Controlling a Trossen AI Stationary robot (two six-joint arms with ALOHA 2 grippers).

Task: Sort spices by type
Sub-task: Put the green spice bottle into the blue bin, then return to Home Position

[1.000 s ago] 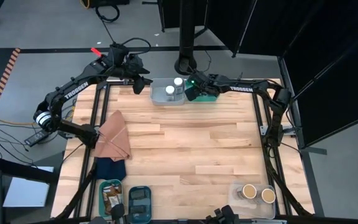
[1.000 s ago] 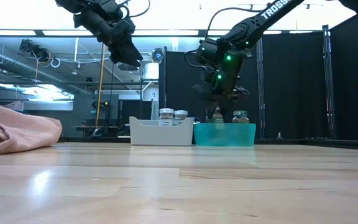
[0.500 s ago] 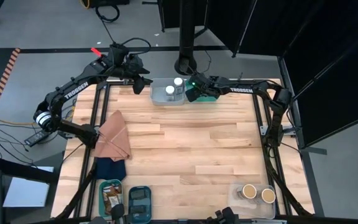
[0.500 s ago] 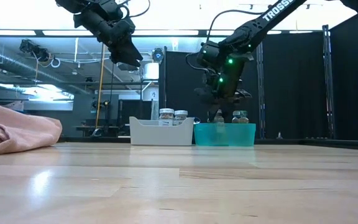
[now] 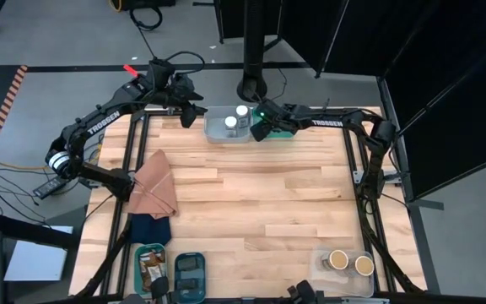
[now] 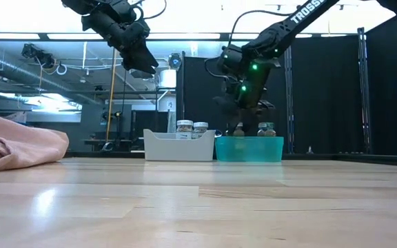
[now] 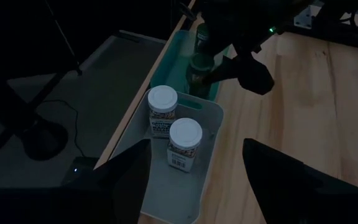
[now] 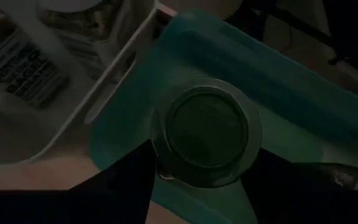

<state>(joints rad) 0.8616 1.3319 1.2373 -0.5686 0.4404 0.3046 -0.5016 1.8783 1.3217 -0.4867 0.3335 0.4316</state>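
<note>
The right gripper [image 5: 261, 128] hung over the teal bin [image 5: 287, 133] at the far edge of the table, with its two dark fingers [image 8: 129, 183] on either side of a green-lidded jar [image 8: 205, 132] that stood inside the bin. Whether the fingers gripped the jar or had just released it, I cannot tell, because the contact itself was not visible. A second jar [image 6: 267, 129] of the same kind stood near it in the bin. In the white bin [image 5: 218, 135] just beside, two white-lidded jars [image 7: 185, 135] stood upright. The left gripper [image 5: 195, 111] waited in the air beside the white bin, its fingers apart and empty. The jar looked small, stiff and probably light, but its smooth round wall may be slippery, and if it is glass it could break when dropped. A good hold would be across the body just under the lid.
</note>
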